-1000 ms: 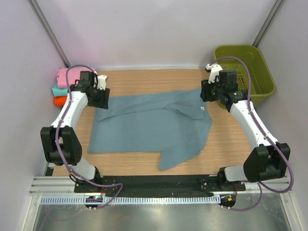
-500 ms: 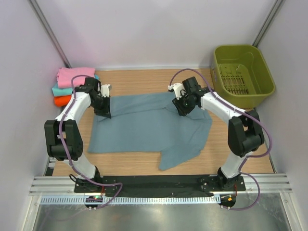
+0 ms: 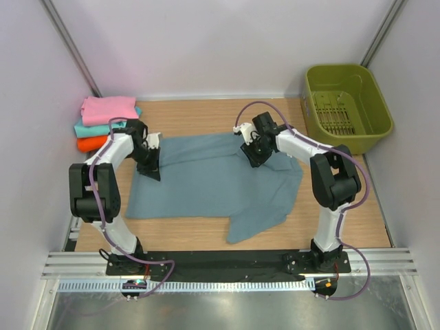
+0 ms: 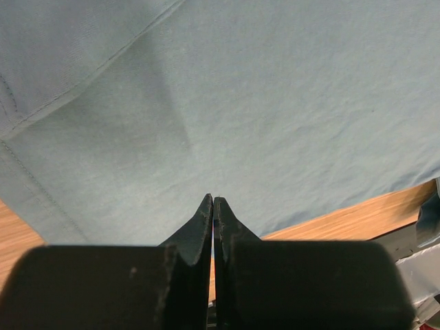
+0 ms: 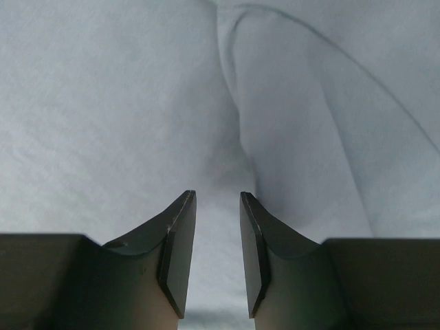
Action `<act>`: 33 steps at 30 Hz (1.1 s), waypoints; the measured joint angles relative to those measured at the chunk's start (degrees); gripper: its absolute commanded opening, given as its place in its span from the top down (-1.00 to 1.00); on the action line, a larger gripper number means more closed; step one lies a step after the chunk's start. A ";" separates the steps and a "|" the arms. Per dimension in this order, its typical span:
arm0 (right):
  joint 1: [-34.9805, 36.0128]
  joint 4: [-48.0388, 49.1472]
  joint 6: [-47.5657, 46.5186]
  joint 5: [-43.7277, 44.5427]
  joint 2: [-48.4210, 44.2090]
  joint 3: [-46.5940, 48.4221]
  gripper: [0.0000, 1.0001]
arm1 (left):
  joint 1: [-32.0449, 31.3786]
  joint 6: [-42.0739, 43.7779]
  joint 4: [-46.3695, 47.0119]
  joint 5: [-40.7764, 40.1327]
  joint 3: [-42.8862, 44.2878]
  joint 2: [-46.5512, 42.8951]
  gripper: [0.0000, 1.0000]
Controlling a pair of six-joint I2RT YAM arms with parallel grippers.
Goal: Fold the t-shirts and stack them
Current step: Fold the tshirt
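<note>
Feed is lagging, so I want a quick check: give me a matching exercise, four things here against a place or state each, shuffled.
1 left gripper
2 right gripper
3 pink t-shirt
4 basket

a far right corner
b open, over the blue-grey t-shirt
c on the teal t-shirt, far left
d shut

Pairs: 1-d, 2-b, 3-c, 4-a.

No writing, brand, number or sign can be read anywhere, whether on the blue-grey shirt [image 3: 206, 185], the folded stack [image 3: 103, 124] or the basket [image 3: 342, 67]. Both wrist views show only plain cloth, with no print or legible label.
</note>
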 measured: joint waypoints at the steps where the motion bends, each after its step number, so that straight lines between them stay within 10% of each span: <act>1: 0.00 0.07 0.04 0.00 1.01 0.66 0.24 | 0.00 0.00 -0.02 -0.04 -0.02 0.22 1.00; 21: -5.95 2.86 -0.15 4.63 15.12 20.09 0.22 | 0.00 0.22 -0.24 -0.42 -1.62 3.76 1.00; 33: -3.54 2.60 3.02 2.78 4.68 13.33 0.19 | 0.00 0.17 -0.59 -0.37 -1.55 3.85 1.00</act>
